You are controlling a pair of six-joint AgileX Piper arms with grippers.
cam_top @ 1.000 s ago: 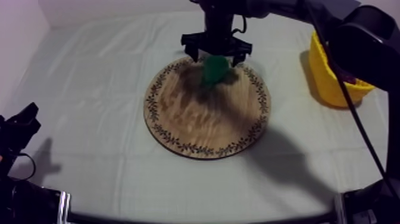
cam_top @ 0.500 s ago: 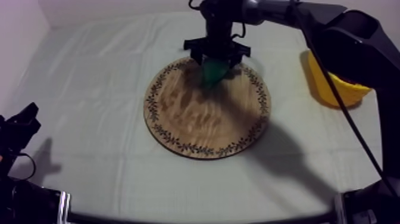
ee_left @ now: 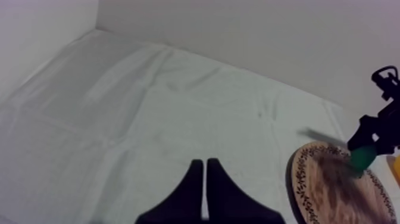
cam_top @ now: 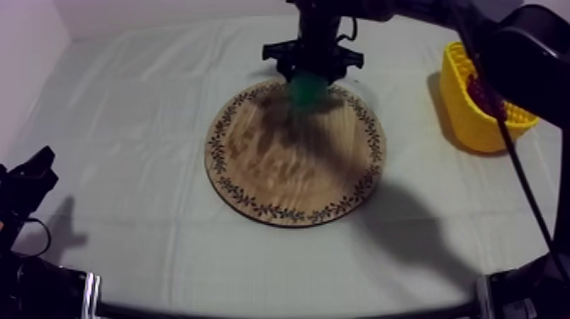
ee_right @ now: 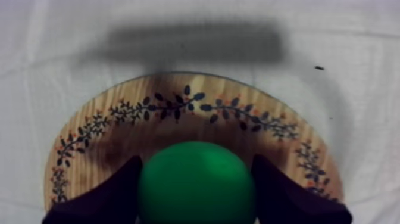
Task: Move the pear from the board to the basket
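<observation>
Green and rounded, the pear [ee_right: 196, 184] is sitting squarely between the two black fingers [ee_right: 113, 193] of the right gripper [ee_right: 197, 193], which are pinching it from either side at its widest part. That looks like the sensible hold for a smooth toy fruit that could otherwise squirt out. From above, the right gripper [cam_top: 312, 75] is hanging straight down over the far edge of the wooden board [cam_top: 280, 170], with the pear [cam_top: 308, 87] just under it, over the patterned rim. I cannot tell whether the fruit is resting on the wood or is already a touch clear of it.

The yellow basket [cam_top: 475, 119] is standing off to the right on the cloth [cam_top: 127, 127], well apart from the board, so I judge the carry is not yet begun. The next move probably calls for a clean lift before swinging sideways, lest the pear drag on the rim.

The left gripper [cam_top: 38, 165] is parked low at its own side, far from the work. Its fingers [ee_left: 193, 190] are pressed together into a narrow wedge over bare cloth, holding nothing, and it is keeping out of the right arm's path.
</observation>
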